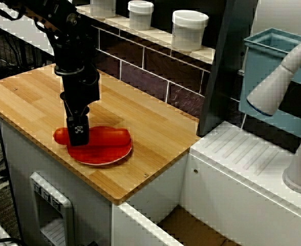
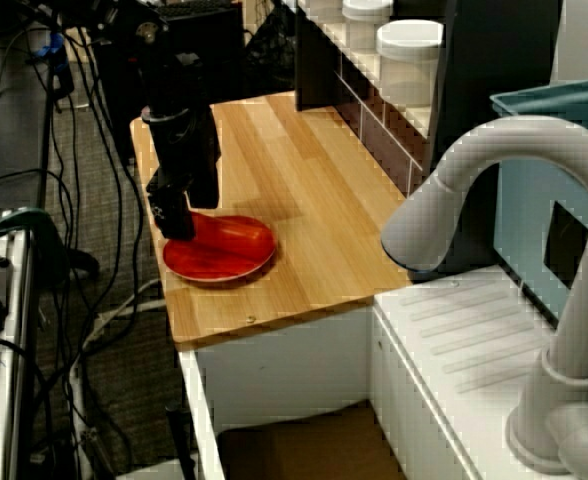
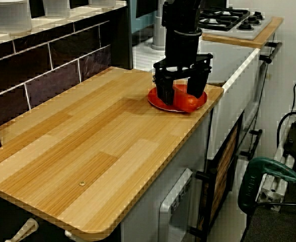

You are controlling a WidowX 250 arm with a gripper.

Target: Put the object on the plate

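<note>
The red-orange sausage-shaped object point(image 1: 112, 137) point(image 2: 236, 232) point(image 3: 187, 102) lies lengthwise across the flat red plate point(image 1: 102, 156) point(image 2: 214, 268) point(image 3: 160, 103), near the front right corner of the wooden counter point(image 1: 140, 115). One rounded end pokes past the plate's rim. My black gripper point(image 1: 79, 134) point(image 2: 179, 222) point(image 3: 180, 96) points straight down over it. Its fingers point(image 3: 164, 93) stand apart on either side of the object and reach down to the plate. The part of the object between the fingers is hidden.
White lidded jars point(image 1: 190, 28) stand on the tiled ledge behind the counter. A grey faucet point(image 1: 278, 77), a teal bin point(image 1: 273, 56) and a white drainboard point(image 1: 242, 154) are to the right. A stove point(image 3: 233, 20) lies beyond the counter's end.
</note>
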